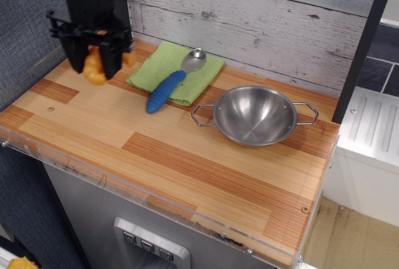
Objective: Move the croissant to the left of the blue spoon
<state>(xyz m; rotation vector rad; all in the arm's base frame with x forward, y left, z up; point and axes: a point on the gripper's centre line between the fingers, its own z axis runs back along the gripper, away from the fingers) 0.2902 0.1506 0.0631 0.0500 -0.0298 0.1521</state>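
My black gripper [95, 63] hangs over the back left of the wooden counter, shut on the orange-yellow croissant [95, 70], which shows between its fingers, low over the wood; whether it touches I cannot tell. The blue spoon [168, 88] lies to the right of the gripper, its blue ribbed handle pointing front-left and its silver bowl [194, 60] resting on a green cloth [177, 69]. The croissant is left of the spoon and the cloth.
A two-handled steel bowl [255, 115] stands right of centre. A dark post [120, 7] rises at the back left behind the gripper. A grey plank wall [262, 19] runs along the back. A clear strip edges the counter front [156, 197].
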